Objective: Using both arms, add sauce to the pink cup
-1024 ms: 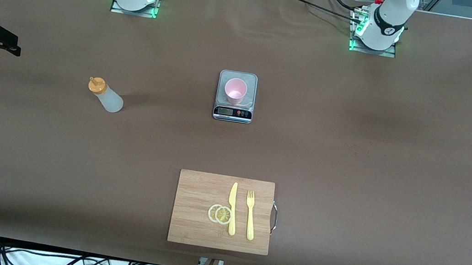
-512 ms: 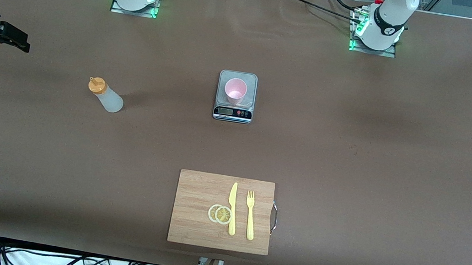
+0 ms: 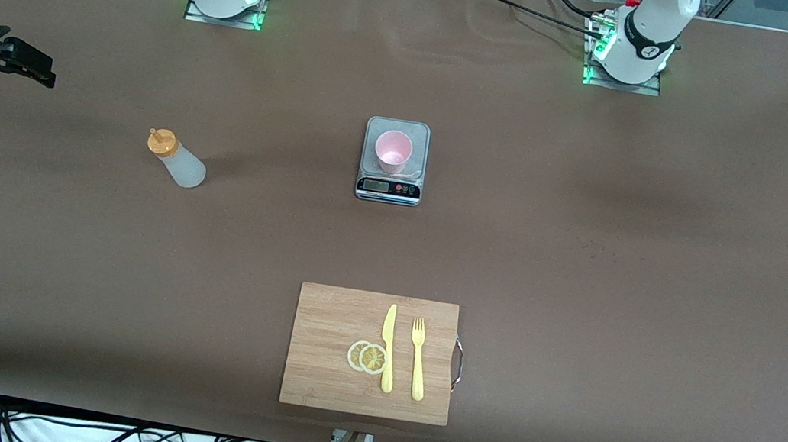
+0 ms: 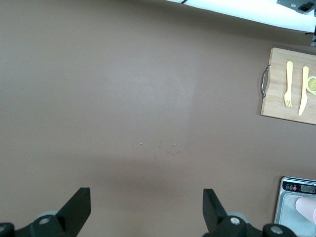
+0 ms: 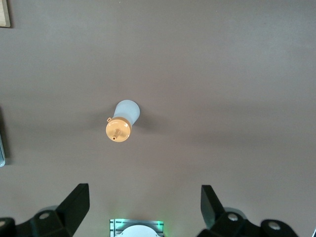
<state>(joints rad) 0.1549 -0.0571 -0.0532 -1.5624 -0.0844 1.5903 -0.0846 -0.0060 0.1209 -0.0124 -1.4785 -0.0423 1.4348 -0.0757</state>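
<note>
Status: pink cup (image 3: 393, 150) sits upright on the scale (image 3: 388, 188). Sauce bottle (image 3: 175, 159) stands capped on the table, well apart from the scale, toward the right arm's end and slightly nearer the front camera.

Right gripper (image 5: 143, 187) is up over the table farther toward that end than the bottle, fingers spread wide, nothing in them. Left gripper (image 4: 145, 191) is the same: released, high over the table toward the left arm's end from the scale.

I can't tell whether there's sauce in the cup. This fits either arms heading in for the bottle or arms backed off after a pour.

If you're going in:
- Take the bottle at mid-body, square on. It's soft and tall, so it tips easily.
- Keep the nozzle clear of your fingers.
- Steady the cup with the other arm without loading the scale.
</note>
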